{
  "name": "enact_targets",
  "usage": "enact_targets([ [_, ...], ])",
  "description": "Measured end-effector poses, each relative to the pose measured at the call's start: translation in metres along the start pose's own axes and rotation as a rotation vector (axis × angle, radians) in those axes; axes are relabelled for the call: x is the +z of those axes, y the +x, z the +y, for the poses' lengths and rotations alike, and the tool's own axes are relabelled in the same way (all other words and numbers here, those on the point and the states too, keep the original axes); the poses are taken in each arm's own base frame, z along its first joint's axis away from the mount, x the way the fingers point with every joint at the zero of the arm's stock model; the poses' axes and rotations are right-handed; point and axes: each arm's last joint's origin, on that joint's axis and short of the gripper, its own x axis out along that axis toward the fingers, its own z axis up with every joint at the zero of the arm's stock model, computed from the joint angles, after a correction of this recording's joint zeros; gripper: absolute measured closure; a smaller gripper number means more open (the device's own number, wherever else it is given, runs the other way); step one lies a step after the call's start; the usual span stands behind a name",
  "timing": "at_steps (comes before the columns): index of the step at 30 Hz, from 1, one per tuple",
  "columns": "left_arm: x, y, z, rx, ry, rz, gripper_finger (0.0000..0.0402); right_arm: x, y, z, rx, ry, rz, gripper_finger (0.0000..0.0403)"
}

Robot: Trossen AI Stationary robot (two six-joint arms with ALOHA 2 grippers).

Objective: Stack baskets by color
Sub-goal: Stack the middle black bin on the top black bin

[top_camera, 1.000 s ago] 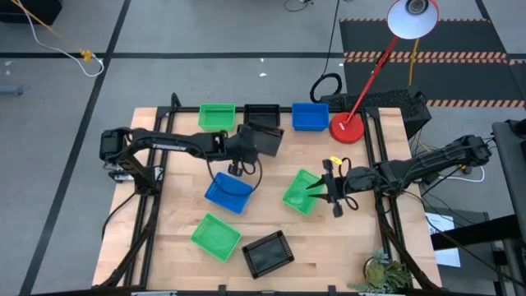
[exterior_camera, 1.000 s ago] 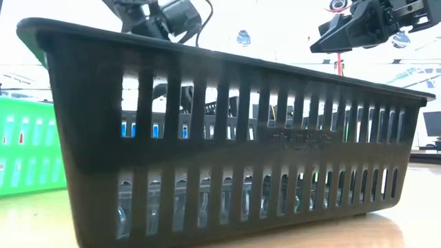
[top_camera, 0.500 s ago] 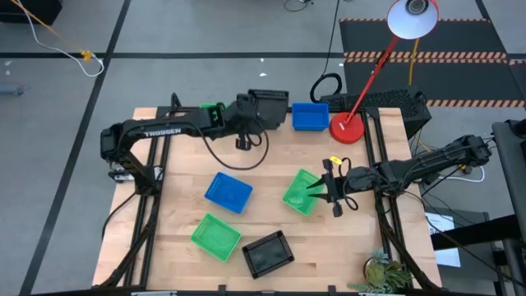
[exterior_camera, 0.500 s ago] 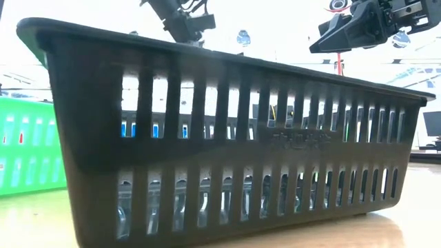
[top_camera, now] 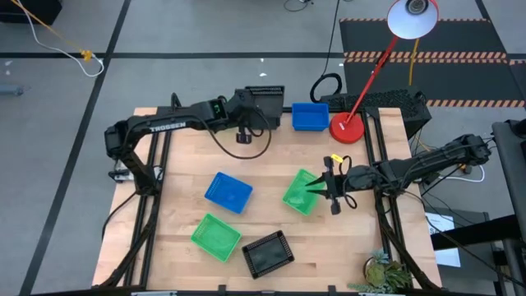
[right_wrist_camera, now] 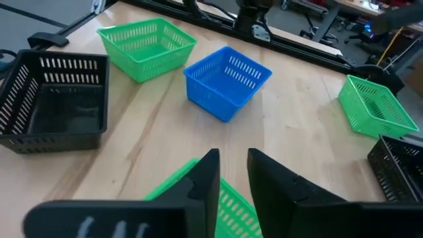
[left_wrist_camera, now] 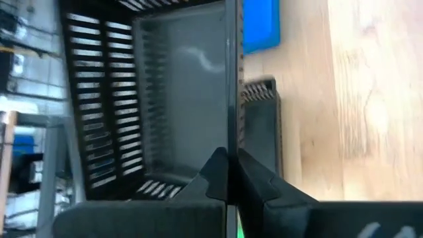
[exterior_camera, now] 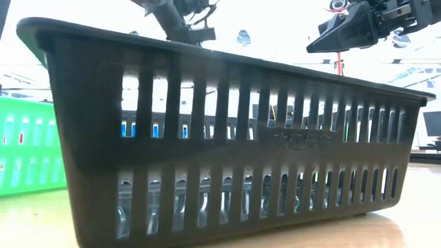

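- High view: pale wooden desk (top_camera: 181,214) carrying small rectangular mesh-sided plastic baskets. Along the far edge, blue basket (top_camera: 310,117) beside the red round lamp base (top_camera: 347,129); black basket (top_camera: 267,99) raised there in the left gripper (top_camera: 251,107), fingers clamped shut on its rim.
- Mid-desk: second blue basket (top_camera: 228,191); toward the right edge, green basket (top_camera: 301,191) with the right gripper (top_camera: 322,187) well above it, fingers not fully closed.
- Near edge: another green basket (top_camera: 215,236) and a second black basket (top_camera: 267,252) side by side, just apart.
- Low view: near-edge black basket (exterior_camera: 227,138) filling almost the whole frame; sliver of the green neighbour (exterior_camera: 27,145) beside it. Both arms overhead, the right gripper (exterior_camera: 324,43) a dark wedge high up.
- Left wrist view: fingers pinched tight on the thin rim of the held black basket (left_wrist_camera: 158,99), seen from its open side; below it another black basket (left_wrist_camera: 261,125) on the desk, and the far-edge blue basket (left_wrist_camera: 261,26) beyond.
- Right wrist view: two dark fingers (right_wrist_camera: 205,178) in the air above the green basket, a narrow gap between them. Beyond: mid-desk blue basket (right_wrist_camera: 227,80), near-edge green basket (right_wrist_camera: 145,46) and black basket (right_wrist_camera: 56,99); farther off, one more green basket (right_wrist_camera: 373,106), and a black basket (right_wrist_camera: 400,165) at the frame's border.
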Motion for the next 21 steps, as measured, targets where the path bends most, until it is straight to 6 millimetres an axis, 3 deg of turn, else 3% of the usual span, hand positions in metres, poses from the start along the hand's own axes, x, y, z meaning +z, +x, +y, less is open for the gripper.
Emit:
enact_targets([
  [10,-0.004,0.039,-0.010,-0.055,-0.015,0.037,0.0394,0.000,0.000,-0.001,-0.047,-0.003,0.002,0.0392],
  [21,-0.021,0.085,-0.023,-0.132,-0.011,0.143,0.0394,-0.001,0.000,-0.001,-0.044,-0.008,0.015,0.0399],
])
